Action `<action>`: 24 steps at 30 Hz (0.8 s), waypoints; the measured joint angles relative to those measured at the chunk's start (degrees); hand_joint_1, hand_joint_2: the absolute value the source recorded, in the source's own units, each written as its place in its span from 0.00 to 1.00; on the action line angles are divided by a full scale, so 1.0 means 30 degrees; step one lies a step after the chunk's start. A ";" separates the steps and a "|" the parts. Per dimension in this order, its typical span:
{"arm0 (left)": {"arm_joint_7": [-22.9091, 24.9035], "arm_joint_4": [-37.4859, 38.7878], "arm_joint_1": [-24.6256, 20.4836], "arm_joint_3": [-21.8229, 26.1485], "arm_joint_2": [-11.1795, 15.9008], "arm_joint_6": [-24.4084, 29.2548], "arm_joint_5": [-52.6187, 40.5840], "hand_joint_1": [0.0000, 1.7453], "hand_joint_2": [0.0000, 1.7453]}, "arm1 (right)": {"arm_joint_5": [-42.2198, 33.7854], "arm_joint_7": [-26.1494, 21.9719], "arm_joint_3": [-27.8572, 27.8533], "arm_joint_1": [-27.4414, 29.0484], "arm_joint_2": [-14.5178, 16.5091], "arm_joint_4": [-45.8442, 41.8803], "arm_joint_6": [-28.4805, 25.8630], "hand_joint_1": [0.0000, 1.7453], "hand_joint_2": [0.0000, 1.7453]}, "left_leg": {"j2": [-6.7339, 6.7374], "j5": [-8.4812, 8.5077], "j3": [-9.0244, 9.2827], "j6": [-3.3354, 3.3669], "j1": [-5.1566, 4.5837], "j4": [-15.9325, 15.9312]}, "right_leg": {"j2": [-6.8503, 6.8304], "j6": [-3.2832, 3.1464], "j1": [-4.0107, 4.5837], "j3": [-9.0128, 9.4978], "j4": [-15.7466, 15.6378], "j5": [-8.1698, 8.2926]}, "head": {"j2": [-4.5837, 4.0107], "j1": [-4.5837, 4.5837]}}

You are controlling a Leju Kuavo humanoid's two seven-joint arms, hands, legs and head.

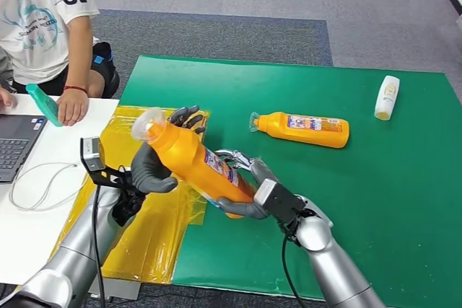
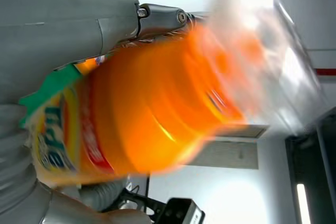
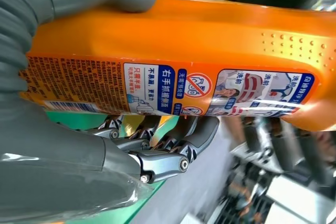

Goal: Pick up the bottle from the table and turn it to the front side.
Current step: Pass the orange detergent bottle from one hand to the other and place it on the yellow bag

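Observation:
An orange bottle with a clear cap is lifted off the table, tilted, cap end up and to the left. My left hand grips its upper part near the neck. My right hand holds its lower end. The label with small print faces up in the head view. Close up, the orange bottle is blurred in the left wrist view. In the right wrist view the bottle shows its back label, with my thumb over it and my fingers under it.
A second orange bottle lies on the green mat farther back, and a small white bottle at the far right. A yellow plastic sheet lies under my left arm. A person sits at the left with a laptop on a white table.

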 joint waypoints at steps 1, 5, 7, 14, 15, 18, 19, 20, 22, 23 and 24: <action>0.0000 0.0002 -0.0022 -0.0047 -0.0013 0.0005 -0.0007 0.00 1.00 | 0.0283 0.0103 -0.0002 -0.0052 0.0060 0.0109 -0.0302 1.00 1.00 | 0.0000 0.0000 0.0000 0.0000 0.0000 0.0000 | 0.0000 0.0000 0.0000 0.0000 0.0000 0.0000 | 0.0000 0.0000; 0.0000 0.0016 -0.0100 -0.0213 -0.0047 0.0153 -0.0100 0.00 1.00 | 0.1318 0.0366 -0.0004 -0.0229 0.0341 0.0488 -0.1172 1.00 1.00 | 0.0001 0.0001 0.0000 0.0000 0.0001 0.0000 | 0.0000 0.0000 0.0001 -0.0004 0.0001 0.0000 | -0.0005 0.0000; 0.0000 0.0027 -0.0124 -0.0240 -0.0053 0.0226 -0.0144 0.00 1.00 | 0.1782 0.0441 -0.0004 -0.0270 0.0450 0.0610 -0.1476 1.00 1.00 | 0.0001 0.0001 0.0000 -0.0001 0.0001 0.0000 | 0.0001 0.0000 0.0001 -0.0004 0.0001 0.0000 | -0.0002 0.0000; 0.0000 0.0066 -0.0135 -0.0239 -0.0055 0.0374 -0.0180 0.00 1.00 | 0.3108 0.0657 0.0004 -0.0262 0.0767 0.0679 -0.2379 1.00 1.00 | 0.0001 0.0000 -0.0005 0.0000 0.0001 0.0000 | 0.0001 0.0000 0.0000 -0.0010 0.0000 -0.0001 | 0.0000 0.0000; -0.0002 0.0066 -0.0135 -0.0237 -0.0053 0.0379 -0.0180 0.00 1.00 | 0.3149 0.0667 0.0004 -0.0259 0.0785 0.0679 -0.2397 1.00 1.00 | 0.0001 0.0000 -0.0005 0.0000 0.0001 0.0000 | 0.0001 0.0000 0.0000 -0.0010 0.0000 -0.0001 | -0.0002 -0.0002; -0.0007 0.0066 -0.0134 -0.0237 -0.0051 0.0392 -0.0180 0.00 1.00 | 0.3206 0.0685 0.0004 -0.0251 0.0807 0.0678 -0.2414 1.00 1.00 | 0.0001 0.0000 -0.0007 0.0000 0.0000 0.0000 | 0.0001 0.0000 0.0000 -0.0010 0.0000 -0.0001 | -0.0002 0.0000; -0.0011 0.0066 -0.0134 -0.0237 -0.0051 0.0397 -0.0180 0.00 1.00 | 0.3244 0.0687 0.0004 -0.0245 0.0812 0.0670 -0.2415 1.00 1.00 | 0.0001 0.0000 -0.0007 0.0000 0.0001 0.0000 | 0.0001 0.0000 0.0000 -0.0010 0.0000 -0.0001 | 0.0000 0.0002; -0.0015 0.0066 -0.0132 -0.0237 -0.0051 0.0404 -0.0180 0.00 1.00 | 0.3295 0.0687 0.0004 -0.0231 0.0823 0.0656 -0.2419 1.00 1.00 | 0.0001 0.0000 -0.0006 0.0000 0.0001 0.0000 | 0.0001 0.0000 0.0000 -0.0010 0.0000 -0.0001 | 0.0002 0.0002; -0.0022 0.0066 -0.0122 -0.0235 -0.0049 0.0417 -0.0175 0.00 1.00 | 0.3437 0.0687 0.0000 -0.0164 0.0854 0.0570 -0.2445 1.00 1.00 | 0.0001 0.0000 -0.0006 0.0000 0.0001 0.0000 | 0.0001 -0.0001 0.0000 -0.0009 0.0000 -0.0001 | 0.0002 0.0000; -0.0022 0.0066 -0.0110 -0.0235 -0.0047 0.0421 -0.0169 0.00 1.00 | 0.3499 0.0688 -0.0002 -0.0112 0.0869 0.0508 -0.2461 1.00 1.00 | 0.0001 0.0000 -0.0006 0.0000 0.0001 0.0000 | 0.0001 -0.0001 0.0000 -0.0009 0.0000 -0.0001 | 0.0000 -0.0002; -0.0022 0.0066 -0.0091 -0.0235 -0.0046 0.0421 -0.0164 0.13 1.00 | 0.3554 0.0690 -0.0004 -0.0058 0.0876 0.0446 -0.2476 1.00 1.00 | 0.0001 0.0000 -0.0006 -0.0001 0.0001 0.0000 | 0.0001 -0.0001 0.0001 -0.0009 0.0000 -0.0001 | 0.0000 -0.0002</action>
